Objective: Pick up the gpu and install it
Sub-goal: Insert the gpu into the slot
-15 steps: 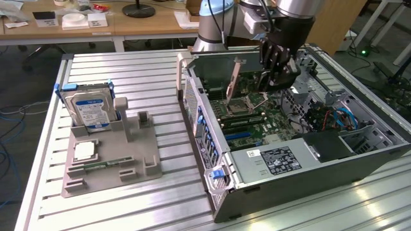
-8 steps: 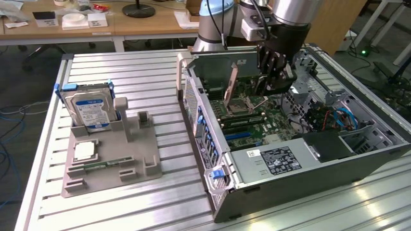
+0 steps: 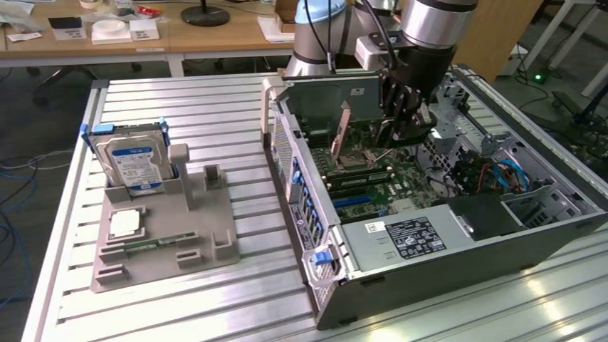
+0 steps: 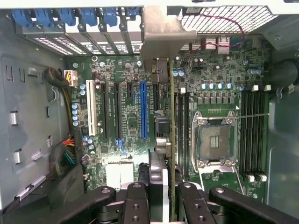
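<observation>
1. The pincer (image 4: 163, 200) is clamped on the gpu (image 4: 161, 51), in the upper middle of the exterior view, inside the open computer case (image 3: 456, 249).
2. The gpu hangs edge-on over the motherboard (image 4: 126, 107), probably so that its lower edge can meet a slot.
</observation>
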Tool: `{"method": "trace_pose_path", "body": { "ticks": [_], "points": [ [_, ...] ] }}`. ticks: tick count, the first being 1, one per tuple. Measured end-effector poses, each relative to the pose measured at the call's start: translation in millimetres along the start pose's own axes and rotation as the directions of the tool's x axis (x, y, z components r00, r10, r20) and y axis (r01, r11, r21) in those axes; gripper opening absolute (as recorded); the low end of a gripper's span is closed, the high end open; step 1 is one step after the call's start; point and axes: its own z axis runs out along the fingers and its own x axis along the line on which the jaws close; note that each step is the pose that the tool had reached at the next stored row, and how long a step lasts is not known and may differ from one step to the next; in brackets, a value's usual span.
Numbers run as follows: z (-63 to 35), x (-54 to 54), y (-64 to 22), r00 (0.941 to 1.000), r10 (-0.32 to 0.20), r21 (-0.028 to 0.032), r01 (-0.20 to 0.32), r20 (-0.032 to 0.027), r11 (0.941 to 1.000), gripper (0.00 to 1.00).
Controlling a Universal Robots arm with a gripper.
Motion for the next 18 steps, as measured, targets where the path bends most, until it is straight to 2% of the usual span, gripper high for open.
{"method": "trace_pose_path", "body": {
  "ticks": [18],
  "points": [
    [1.6,0.1,0.7,1.0,0.0,0.0001,0.0,0.0012,1.0,0.28]
  ]
}}
